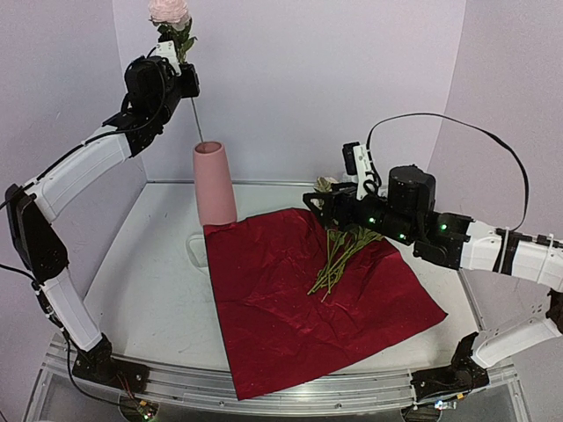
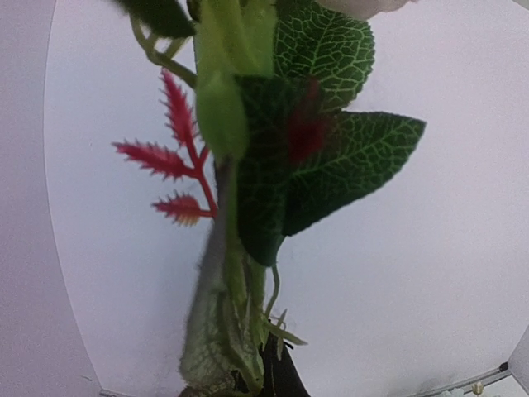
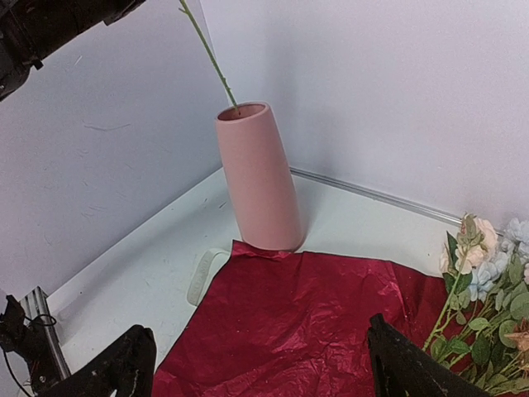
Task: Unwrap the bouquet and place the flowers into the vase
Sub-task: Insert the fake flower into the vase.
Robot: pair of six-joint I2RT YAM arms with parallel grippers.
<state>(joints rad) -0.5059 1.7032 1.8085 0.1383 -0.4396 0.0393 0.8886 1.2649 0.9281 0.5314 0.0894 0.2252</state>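
We are on the filling step. Our left gripper [image 1: 179, 54] is clamped on a pink rose [image 1: 169, 10] held high above the vase [image 1: 214, 185], with the stem tip right at the vase mouth. The other flowers [image 1: 339, 251] lie on the red paper [image 1: 290, 308] to the right of the vase, and our right gripper [image 1: 324, 200] is spread wide and empty over them. Next, we judge, comes a straight lowering of the rose before letting go.

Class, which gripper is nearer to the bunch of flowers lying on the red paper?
Right. The right gripper hovers open right by the flowers; the left gripper is high above the vase, holding a rose.
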